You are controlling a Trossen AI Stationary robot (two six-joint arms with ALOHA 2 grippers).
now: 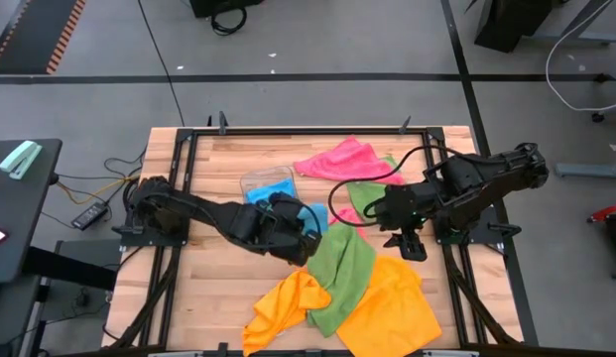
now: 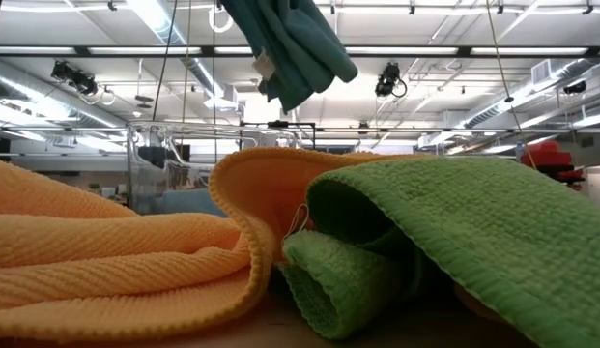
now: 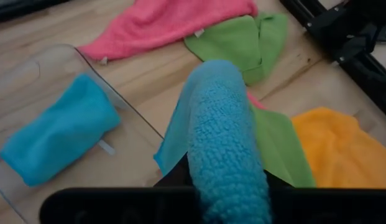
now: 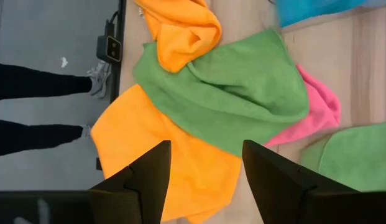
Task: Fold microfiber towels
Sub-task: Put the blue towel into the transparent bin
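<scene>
Your left gripper (image 1: 306, 238) is clamped on a sky-blue microfiber towel (image 3: 224, 137), folded into a long roll and held up off the wooden table (image 1: 213, 288) near its middle; the small clear plastic tray (image 1: 260, 182), with another folded blue towel (image 3: 59, 137) already in it, lies just beyond the gripper on the table's far side, so the roll looks set to travel that way. Your right gripper (image 4: 205, 180) hangs with its fingers apart just to the right of the large green microfiber towel (image 4: 230, 93).
</scene>
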